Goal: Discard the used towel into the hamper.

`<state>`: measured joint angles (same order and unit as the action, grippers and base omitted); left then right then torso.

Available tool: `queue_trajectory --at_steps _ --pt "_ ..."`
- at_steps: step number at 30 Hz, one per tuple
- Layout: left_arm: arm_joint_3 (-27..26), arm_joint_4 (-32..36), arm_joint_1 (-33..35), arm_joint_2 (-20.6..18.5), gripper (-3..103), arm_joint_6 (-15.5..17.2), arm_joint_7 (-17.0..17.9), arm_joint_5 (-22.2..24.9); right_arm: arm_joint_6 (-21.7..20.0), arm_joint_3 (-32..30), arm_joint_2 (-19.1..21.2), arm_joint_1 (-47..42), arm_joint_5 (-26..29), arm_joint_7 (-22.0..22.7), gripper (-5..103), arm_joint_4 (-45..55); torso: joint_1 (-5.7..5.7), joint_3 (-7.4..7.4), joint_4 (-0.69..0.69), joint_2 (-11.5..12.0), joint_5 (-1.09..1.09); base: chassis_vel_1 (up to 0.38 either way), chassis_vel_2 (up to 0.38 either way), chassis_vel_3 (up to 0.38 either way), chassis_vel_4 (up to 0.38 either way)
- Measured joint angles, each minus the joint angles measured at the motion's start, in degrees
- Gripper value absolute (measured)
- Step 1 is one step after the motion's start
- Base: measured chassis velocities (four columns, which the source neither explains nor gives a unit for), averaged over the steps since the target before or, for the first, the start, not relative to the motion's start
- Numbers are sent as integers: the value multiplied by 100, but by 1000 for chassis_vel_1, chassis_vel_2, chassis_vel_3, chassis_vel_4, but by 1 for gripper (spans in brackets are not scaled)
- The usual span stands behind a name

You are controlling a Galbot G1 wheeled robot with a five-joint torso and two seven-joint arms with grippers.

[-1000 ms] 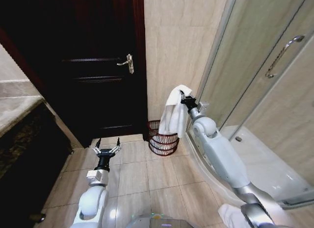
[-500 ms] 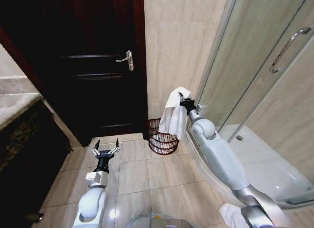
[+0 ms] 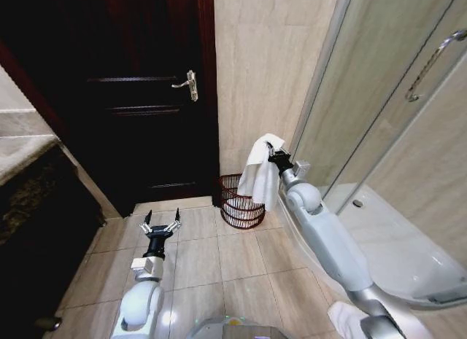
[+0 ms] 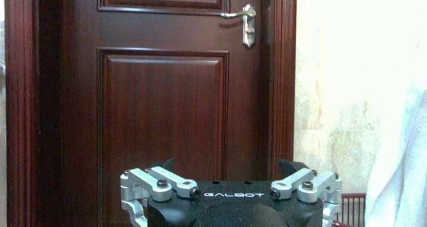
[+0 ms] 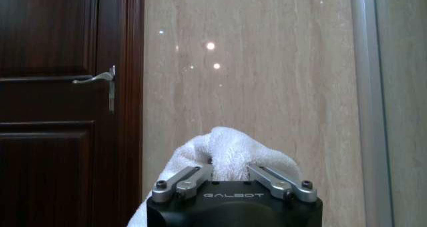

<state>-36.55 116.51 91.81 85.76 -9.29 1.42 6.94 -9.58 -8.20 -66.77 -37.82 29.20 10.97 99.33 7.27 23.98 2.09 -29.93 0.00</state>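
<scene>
While right claw (image 3: 271,150) grips one towel (image 3: 260,175) above one hamper (image 3: 238,202), left claw (image 3: 160,226) gapes.

One white towel (image 3: 260,175), one dark wire hamper (image 3: 240,205), one wooden door (image 3: 139,98) with one lever handle (image 3: 187,84), one glass shower enclosure (image 3: 379,98) with one bar handle (image 3: 433,62), and two robot hands, left hand (image 3: 160,227) and right hand (image 3: 274,154).

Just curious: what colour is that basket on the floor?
The hamper is dark red-brown open wire; the head view shows it best.
</scene>
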Motion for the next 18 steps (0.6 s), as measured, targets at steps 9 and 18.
queue_trajectory --at_steps 9,18 --pt "-71 -53 -5 -5 100 -109 1 66 -44 32 -30 89 -52 -1 7 -49 -80 -118 0 197 -1 0 0 0 0" --pt "-233 -2 23 -99 100 -162 -73 207 -226 75 -59 44 -298 -8 7 4 -85 -142 0 225 0 0 0 0 0"
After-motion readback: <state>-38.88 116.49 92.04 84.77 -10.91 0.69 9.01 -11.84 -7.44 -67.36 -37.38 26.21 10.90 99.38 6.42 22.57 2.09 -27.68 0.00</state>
